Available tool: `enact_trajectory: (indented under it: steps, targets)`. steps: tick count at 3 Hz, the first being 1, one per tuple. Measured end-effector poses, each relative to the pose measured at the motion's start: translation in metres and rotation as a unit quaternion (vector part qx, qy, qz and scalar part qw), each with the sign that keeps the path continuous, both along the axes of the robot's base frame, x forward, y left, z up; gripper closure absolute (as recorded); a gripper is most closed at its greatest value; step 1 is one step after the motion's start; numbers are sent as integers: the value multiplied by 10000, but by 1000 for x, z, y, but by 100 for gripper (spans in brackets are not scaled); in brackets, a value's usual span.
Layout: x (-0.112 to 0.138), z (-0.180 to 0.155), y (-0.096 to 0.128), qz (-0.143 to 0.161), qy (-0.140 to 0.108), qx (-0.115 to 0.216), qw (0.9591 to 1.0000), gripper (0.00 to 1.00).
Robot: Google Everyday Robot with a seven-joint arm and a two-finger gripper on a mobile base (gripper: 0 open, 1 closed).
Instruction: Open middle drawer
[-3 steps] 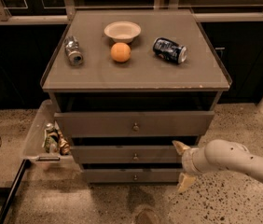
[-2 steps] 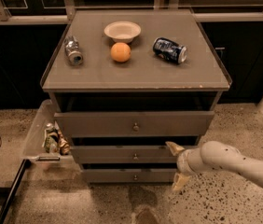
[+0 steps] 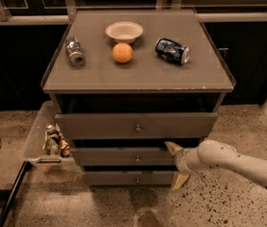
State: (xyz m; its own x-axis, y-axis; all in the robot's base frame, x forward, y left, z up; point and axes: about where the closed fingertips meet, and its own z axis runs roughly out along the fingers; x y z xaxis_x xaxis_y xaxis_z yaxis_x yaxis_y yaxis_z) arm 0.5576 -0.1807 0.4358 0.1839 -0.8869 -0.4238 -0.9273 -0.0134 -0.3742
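Our end effector (image 3: 176, 164), fingers spread, hangs at the right-hand end of the middle drawer (image 3: 119, 156), whose knob (image 3: 137, 159) we judge lies sideways, toward the centre of the cabinet (image 3: 100, 74).

Gripper (image 3: 175, 164), fingers spread, sits at 3 o'clock end of middle drawer (image 3: 119, 156). Top drawer (image 3: 100, 125) juts out at 12, tight gap btwn. Bottom drawer (image 3: 114, 178) close at 6. Knob (image 3: 137, 158) reachable from front over bare floor (image 3: 105, 207). Bin (image 3: 38, 135) w/ clutter blocks 9 o'clock side.
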Motion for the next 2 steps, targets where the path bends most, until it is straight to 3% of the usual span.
enact_trajectory:
  steps: [2]
  targets:
    - [14,-12,1,1,-62,-114,9999,0]
